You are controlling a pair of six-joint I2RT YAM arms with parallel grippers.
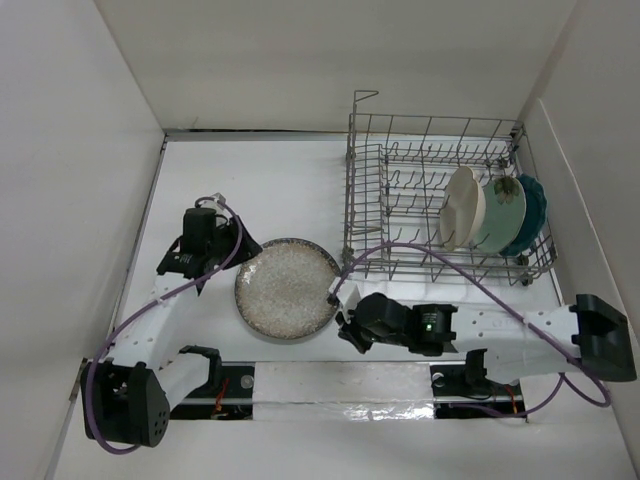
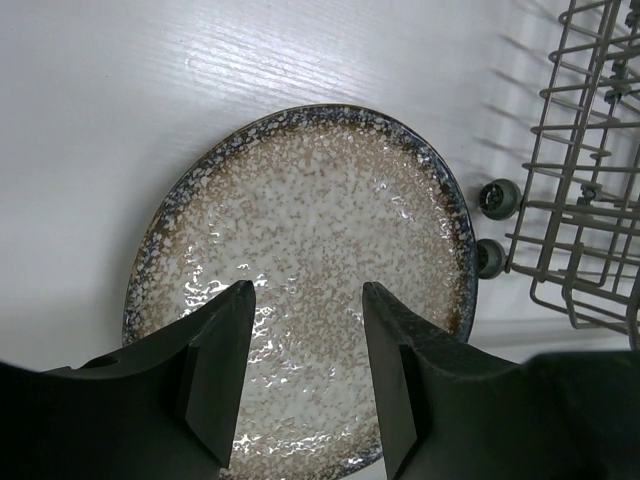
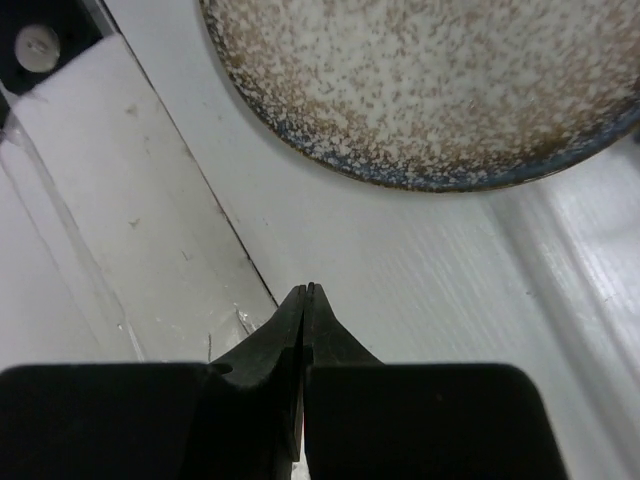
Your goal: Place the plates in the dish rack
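The largest plate, speckled grey-beige (image 1: 288, 288), lies flat on the white table, left of the dish rack (image 1: 400, 195). In the rack's right end three plates stand on edge: a cream one (image 1: 462, 207), a mint green one (image 1: 500, 212) and a dark teal one (image 1: 530, 215). My left gripper (image 2: 307, 290) hovers open over the speckled plate (image 2: 310, 210) from its left side, nothing between its fingers. My right gripper (image 3: 308, 288) is shut and empty, low over the table just short of the plate's near right rim (image 3: 430, 170).
The rack's corner and two small wheels (image 2: 498, 197) stand just right of the plate. A raised wire handle (image 1: 362, 100) sticks up at the rack's back left. White walls close in the table on three sides. A purple cable (image 1: 440, 258) arcs in front of the rack.
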